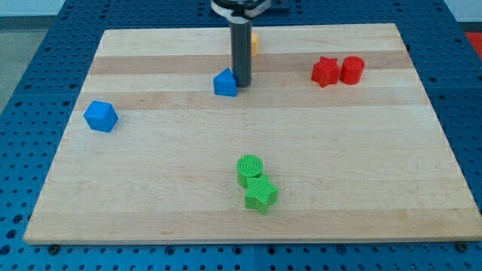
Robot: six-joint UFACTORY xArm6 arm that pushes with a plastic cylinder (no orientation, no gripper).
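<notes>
Wooden board (151, 196) on blue pegboard. Blue cube (100, 116) far left of my tip (242, 83); blue pentagon block (225, 83) touching its left. Yellow block (254, 43) behind rod. Green cylinder (250, 168), green star (260, 195) below. Red star (324, 71), red cylinder (352, 69) right.

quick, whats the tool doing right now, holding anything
My tip: a bare rod, so nothing to open or close; it holds nothing and sits right against the right side of the small blue house-shaped block.
</notes>
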